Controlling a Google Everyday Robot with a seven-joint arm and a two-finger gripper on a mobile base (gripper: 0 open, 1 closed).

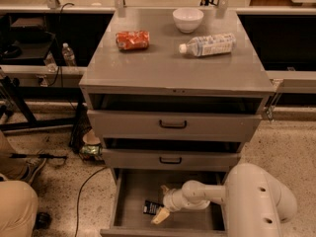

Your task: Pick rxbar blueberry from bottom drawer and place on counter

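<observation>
The gripper (162, 202) sits low in the bottom drawer (131, 194), spread open and empty, just beside the rxbar blueberry (150, 207). The part-open middle drawer (170, 159) overhangs. A crushed can (132, 40), bowl (187, 19) and water bottle (207, 44) lie on the counter (173, 70).

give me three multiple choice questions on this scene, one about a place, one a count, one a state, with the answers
1. Where is the rxbar blueberry?
A) in the middle drawer
B) in the bottom drawer
C) on the floor

2. How many things lie on the counter?
A) three
B) one
C) five

3. How does the bottle sit?
A) upright
B) crushed flat
C) on its side

Answers:
1 B: the dark bar lies on that open drawer's floor, with the gripper down in the drawer right beside it.
2 A: only the can, the bowl and the bottle are there.
3 C: its length runs along the surface, cap pointing sideways.
</observation>
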